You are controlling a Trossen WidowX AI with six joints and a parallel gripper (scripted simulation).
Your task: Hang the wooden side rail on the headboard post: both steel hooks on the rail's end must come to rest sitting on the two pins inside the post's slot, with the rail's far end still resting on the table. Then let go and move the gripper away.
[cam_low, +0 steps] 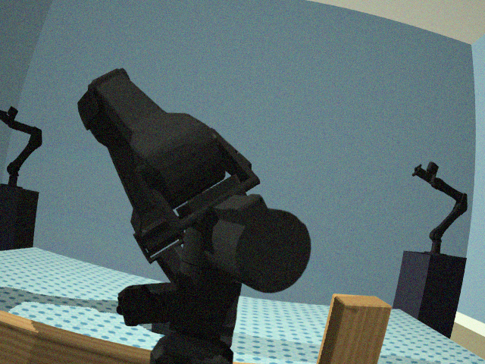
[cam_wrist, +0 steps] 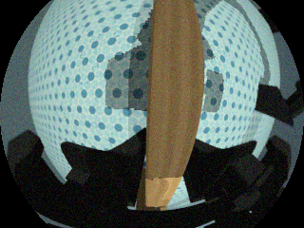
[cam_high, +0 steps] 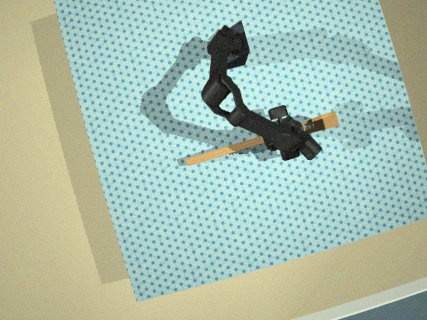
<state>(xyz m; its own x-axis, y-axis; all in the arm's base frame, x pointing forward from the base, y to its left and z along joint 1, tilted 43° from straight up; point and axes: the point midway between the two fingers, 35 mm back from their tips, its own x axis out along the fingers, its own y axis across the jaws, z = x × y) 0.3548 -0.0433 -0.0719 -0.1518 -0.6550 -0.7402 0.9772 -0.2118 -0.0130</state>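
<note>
The wooden side rail runs from the left toward the headboard post in the top view. My gripper is shut on the rail near its post end, with a finger on each side. The arm covers this grip in the top view. The headboard post stands just beyond the gripper. Small grey metal bits show at the post end of the rail, in dark shadow; I cannot tell whether the hooks sit on the pins. A shadow lies beside the rail's far end; whether that end touches the table is unclear.
A dotted light blue cloth covers the table. The black arm reaches over the rail from its base. Two other black arms on dark pedestals stand in the background.
</note>
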